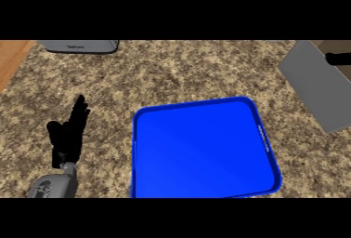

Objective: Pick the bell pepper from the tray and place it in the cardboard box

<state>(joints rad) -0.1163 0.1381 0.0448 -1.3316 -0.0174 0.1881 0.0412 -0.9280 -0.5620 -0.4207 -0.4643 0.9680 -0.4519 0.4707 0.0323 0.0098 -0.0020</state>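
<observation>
Blue tray (205,148) lies on the speckled tabletop (178,69); left hand (68,132) rests beside it, fingers straight; grey box flap (316,86) at right.

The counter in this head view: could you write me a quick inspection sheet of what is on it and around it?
Surface: speckled granite counter.
Job's things: blue tray holds nothing; bell pepper nothing seen; a grey flap at upper right, maybe the box.
Clutter: grey appliance at the top edge, cut off.
Hands: left hand open, fingers up, resting left of the tray. A small black shape at the right edge may be the right hand; too little shows.
Cables: nothing seen.
Surroundings: wooden strip beyond the counter at upper left, dark brown area at upper right.
</observation>
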